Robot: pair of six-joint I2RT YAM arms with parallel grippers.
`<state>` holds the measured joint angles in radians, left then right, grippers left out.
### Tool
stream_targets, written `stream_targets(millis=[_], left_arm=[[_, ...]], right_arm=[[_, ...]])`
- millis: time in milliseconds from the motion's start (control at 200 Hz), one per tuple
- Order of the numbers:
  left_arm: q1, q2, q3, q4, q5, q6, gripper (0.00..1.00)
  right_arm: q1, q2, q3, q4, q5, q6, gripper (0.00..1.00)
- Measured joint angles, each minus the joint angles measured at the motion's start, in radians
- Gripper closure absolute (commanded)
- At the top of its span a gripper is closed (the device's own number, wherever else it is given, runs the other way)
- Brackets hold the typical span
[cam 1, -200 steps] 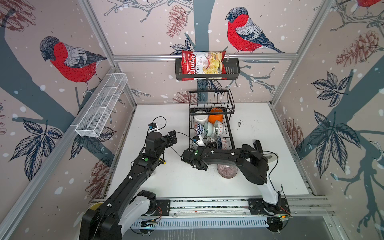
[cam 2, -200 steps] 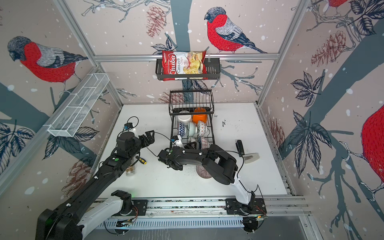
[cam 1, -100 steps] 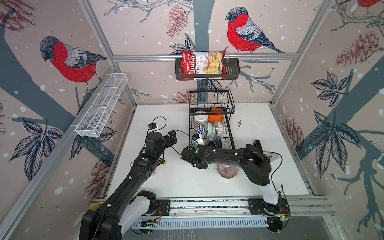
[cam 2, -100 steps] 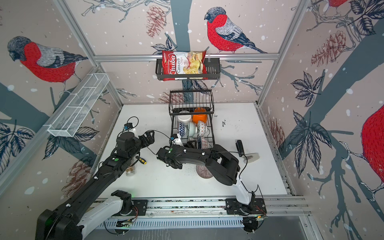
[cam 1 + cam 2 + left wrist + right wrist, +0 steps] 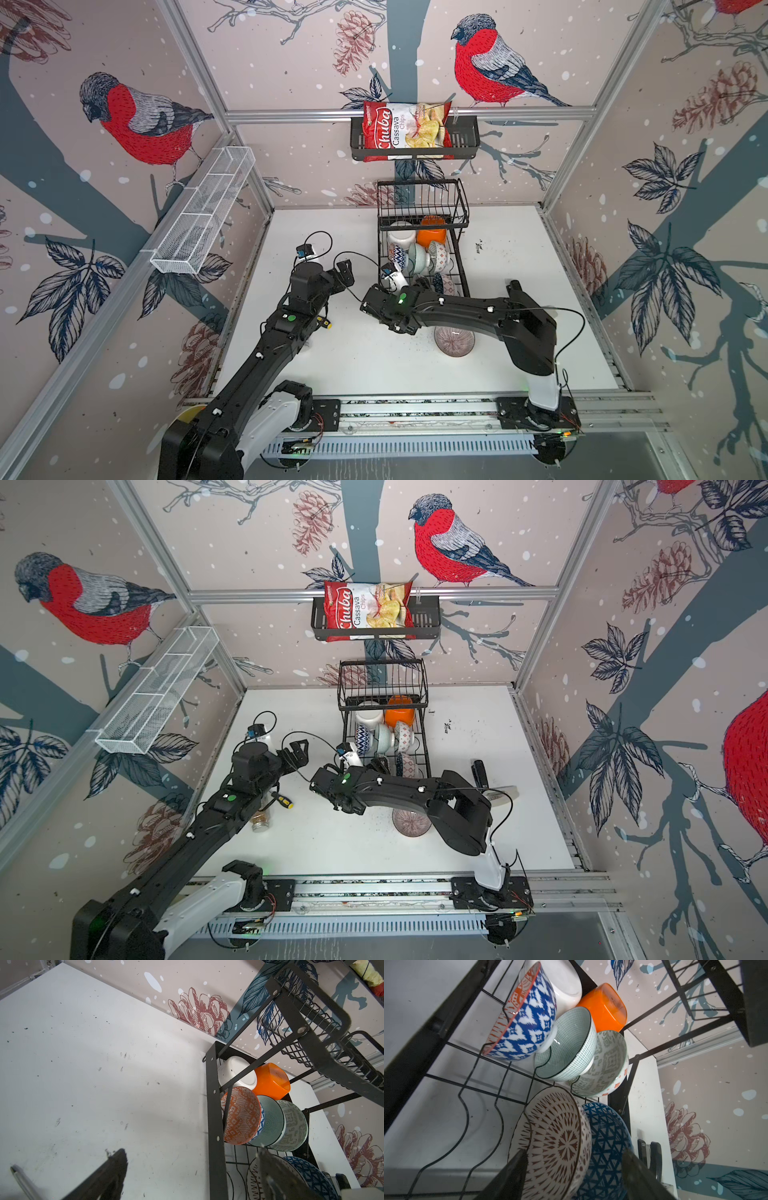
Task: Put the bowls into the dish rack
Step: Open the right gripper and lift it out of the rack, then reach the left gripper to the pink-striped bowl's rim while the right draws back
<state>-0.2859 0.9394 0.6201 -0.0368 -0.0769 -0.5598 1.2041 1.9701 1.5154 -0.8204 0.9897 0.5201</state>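
Bird-patterned walls enclosed a white desk (image 5: 374,365), with the dish rack (image 5: 422,199) standing at its far middle. Seven bowls were counted on edge in the rack's lower tier. A white bowl (image 5: 562,980) and an orange bowl (image 5: 604,1005) stood at the back. A blue-and-white bowl (image 5: 527,1022), a green-lined bowl (image 5: 571,1043) and a grey-green bowl (image 5: 610,1059) made the middle row. At the front, a brown-patterned bowl (image 5: 560,1142) leaned against a blue-triangle bowl (image 5: 608,1142). One pink-patterned bowl (image 5: 454,341) lay on the desk, partly beneath the right forearm, not yet loaded.

The right end effector (image 5: 573,1151) was at the rack's front row. Its fingers were spread on either side of the two front bowls and clamped on neither. Whether a finger brushed the brown-patterned rim could not be told. The left end effector (image 5: 345,274) hovered beside the rack's left side, fingers wide apart and empty.

Assessment: the step in hand appeared to be letting go of the brown-patterned bowl. Done well, it called for keeping the fingers apart and backing out along their own line. That way neither would catch the rim or the curved wire divider and tip the bowl out of its slot. The bowl's lean on its neighbour looked stable, though that was a judgement only. The forearm needed lifting clear before any reach to the bowl on the desk beneath it.
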Motion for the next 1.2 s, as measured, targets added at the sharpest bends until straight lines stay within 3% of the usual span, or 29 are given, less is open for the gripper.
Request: stream_targets(millis=[705,1201], left_arm=[[-0.010,-0.012,0.037,-0.028,0.224,0.061,0.04],[-0.204,-0.015,0.041,-0.063,0.196,0.010,0.07]], right_arm=[[-0.090,-0.276,-0.179,0.137,-0.119,-0.016,0.28],[-0.254,-0.565,-0.402,0.215,-0.245,0.032,0.28]])
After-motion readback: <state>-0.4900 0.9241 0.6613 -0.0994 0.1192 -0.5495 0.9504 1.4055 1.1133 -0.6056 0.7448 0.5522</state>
